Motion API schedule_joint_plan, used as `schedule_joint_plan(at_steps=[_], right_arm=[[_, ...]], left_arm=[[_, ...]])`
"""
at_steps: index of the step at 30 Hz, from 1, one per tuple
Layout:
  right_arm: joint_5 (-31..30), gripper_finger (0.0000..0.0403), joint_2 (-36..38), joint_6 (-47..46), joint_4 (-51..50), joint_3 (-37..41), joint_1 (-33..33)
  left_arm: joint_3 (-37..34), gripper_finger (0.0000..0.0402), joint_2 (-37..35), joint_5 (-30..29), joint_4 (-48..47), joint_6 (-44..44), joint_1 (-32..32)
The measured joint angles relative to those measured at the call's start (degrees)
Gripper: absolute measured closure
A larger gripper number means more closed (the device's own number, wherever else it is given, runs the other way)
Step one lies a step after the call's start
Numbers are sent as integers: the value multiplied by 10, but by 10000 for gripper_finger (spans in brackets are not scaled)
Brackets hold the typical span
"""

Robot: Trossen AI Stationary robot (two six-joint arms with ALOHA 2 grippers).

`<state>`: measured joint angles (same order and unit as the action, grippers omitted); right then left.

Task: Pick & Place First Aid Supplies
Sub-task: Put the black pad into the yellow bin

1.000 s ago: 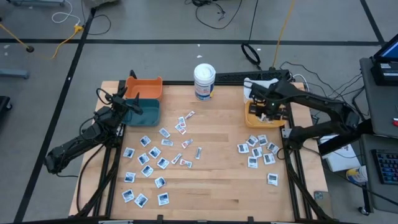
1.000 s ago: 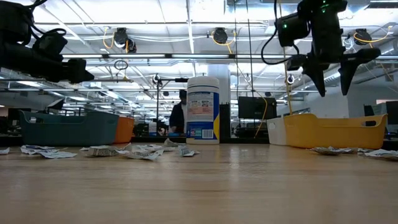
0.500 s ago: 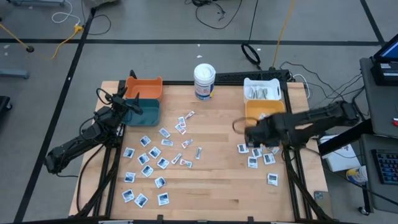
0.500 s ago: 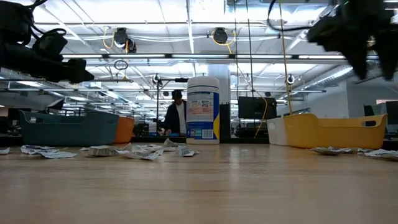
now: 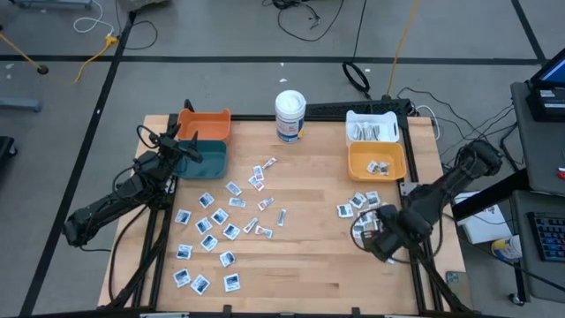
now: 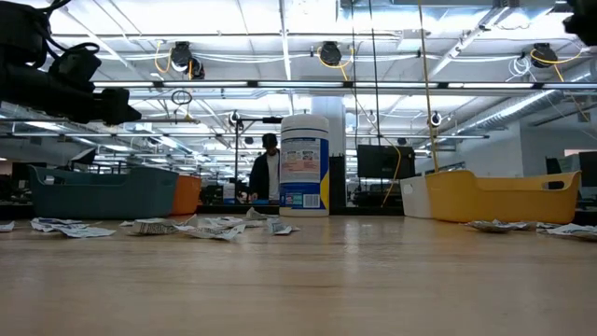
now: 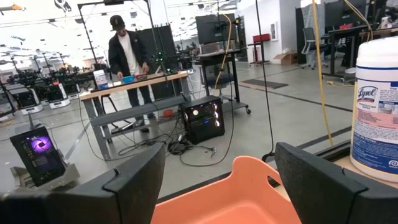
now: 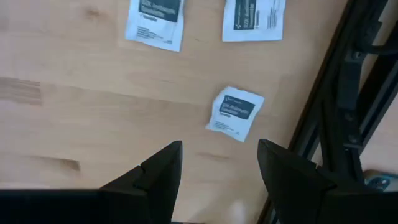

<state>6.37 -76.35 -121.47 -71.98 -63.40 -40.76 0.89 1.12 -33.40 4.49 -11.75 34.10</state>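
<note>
The right gripper (image 8: 217, 165) hangs with its fingers apart and nothing between them, low over the table's right side; a lone sachet (image 8: 235, 113) lies on the wood just ahead of its fingertips, with two more beyond it. Behind this gripper, toward the table's far edge, the yellow bin (image 5: 377, 162) holds a couple of packets and the white bin (image 5: 372, 129) behind it holds several more. The left gripper (image 7: 214, 180) waits at the far left corner, fingers wide apart and empty, with the orange bin (image 5: 205, 122) just ahead of it and the teal bin (image 5: 202, 157) beside that; both are empty. The white tub (image 5: 290, 115) with a blue label stands upright at the far edge, between the two pairs of bins. The first aid supplies (image 5: 216, 231) are scattered flat over the wooden table (image 5: 300, 256), most on its left half and a smaller cluster by the right gripper. Beyond the table lies a workshop with benches and monitors, where a person (image 7: 129, 59) in dark clothes stands at a bench.
</note>
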Motion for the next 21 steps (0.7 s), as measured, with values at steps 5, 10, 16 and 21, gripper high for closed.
schedule_joint_plan(at_steps=[5, 10, 16, 21], right_arm=[[-1, 200, -46, -21, 20, 0, -31], [-1, 200, -97, -23, 40, 0, -44], [12, 200, -136, -21, 92, 24, -51], [29, 200, -159, -19, 152, 83, -51]], left_arm=[[0, 94, 0, 0, 0, 0, 0], [0, 94, 0, 0, 0, 0, 0], [0, 94, 0, 0, 0, 0, 0], [0, 94, 0, 0, 0, 0, 0]])
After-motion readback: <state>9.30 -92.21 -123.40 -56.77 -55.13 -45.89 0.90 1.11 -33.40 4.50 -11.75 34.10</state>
